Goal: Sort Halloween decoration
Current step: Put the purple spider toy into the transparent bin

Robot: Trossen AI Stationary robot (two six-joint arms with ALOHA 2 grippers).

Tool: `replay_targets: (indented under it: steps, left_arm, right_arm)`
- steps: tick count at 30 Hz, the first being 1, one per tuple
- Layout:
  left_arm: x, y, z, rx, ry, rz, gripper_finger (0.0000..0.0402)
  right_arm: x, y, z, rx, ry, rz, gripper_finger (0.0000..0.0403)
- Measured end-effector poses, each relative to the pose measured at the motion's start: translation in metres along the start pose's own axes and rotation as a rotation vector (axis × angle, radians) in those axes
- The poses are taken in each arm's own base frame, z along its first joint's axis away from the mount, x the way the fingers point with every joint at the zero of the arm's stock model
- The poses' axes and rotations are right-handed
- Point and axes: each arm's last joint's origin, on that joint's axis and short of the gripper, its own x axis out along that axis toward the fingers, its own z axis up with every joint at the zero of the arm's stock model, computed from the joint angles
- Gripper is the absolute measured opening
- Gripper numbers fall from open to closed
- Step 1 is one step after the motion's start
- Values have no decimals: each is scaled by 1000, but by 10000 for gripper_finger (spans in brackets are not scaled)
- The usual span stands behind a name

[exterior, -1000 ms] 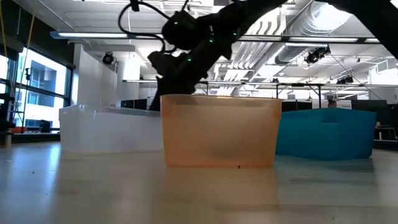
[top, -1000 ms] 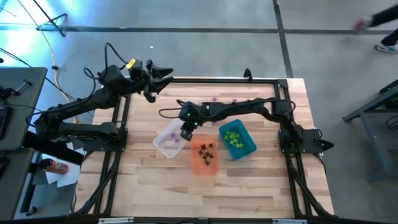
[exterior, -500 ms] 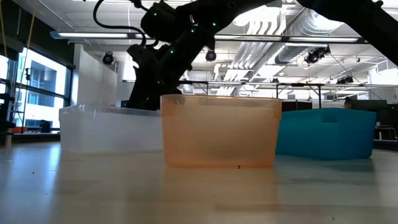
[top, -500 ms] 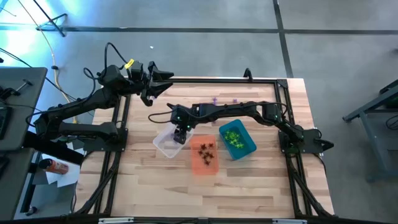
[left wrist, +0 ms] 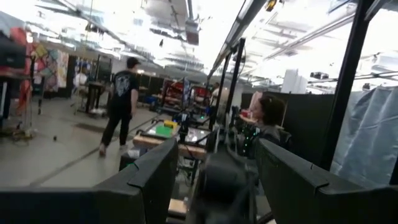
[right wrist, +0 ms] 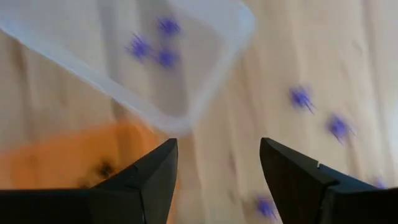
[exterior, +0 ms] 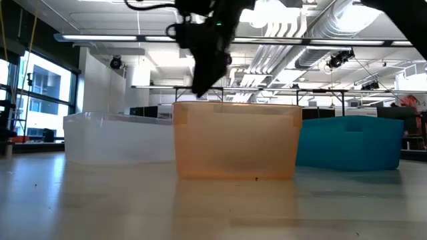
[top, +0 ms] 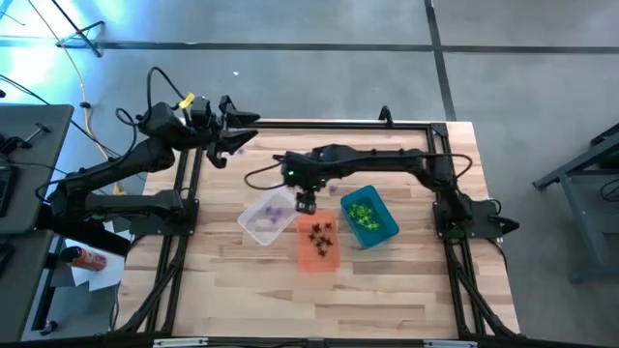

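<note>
Right tool [top: 307, 204] has lifted off the clear bin [top: 253, 230] and now hangs just behind the orange bin [top: 317, 254], fingers spread and empty; a second ago it was clenched, half a second ago low over the clear bin. Judged: a purple spider was just dropped there. Purple spiders [right wrist: 152, 46] lie in the clear bin, black ones [top: 320, 232] in the orange bin, green ones [top: 363, 213] in the teal bin [top: 385, 228]. More purple spiders [right wrist: 301, 98] remain loose on the bench [top: 387, 290] behind the orange bin. Left tool [top: 235, 142] waits released, well behind the clear bin.
</note>
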Motion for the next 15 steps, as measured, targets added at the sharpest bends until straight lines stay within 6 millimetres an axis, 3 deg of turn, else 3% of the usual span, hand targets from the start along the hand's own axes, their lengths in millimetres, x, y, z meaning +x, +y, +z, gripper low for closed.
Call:
replay_targets:
  steps: [4, 10, 12, 15]
  left_arm:
    - [0, 3, -11, -21, 34, 9, 202]
    - [3, 11, -31, -82, 86, 32, 202]
    - [4, 13, -38, -117, 103, 40, 202]
    - [7, 18, -47, -168, 121, 55, 202]
  right_arm:
    - [-19, -12, -30, 68, 37, -46, 224]
    - [-41, -32, -102, 294, -9, -82, 224]
    - [-49, -41, -128, 453, -21, -162, 224]
    - [-58, -68, -162, 836, -56, -321, 224]
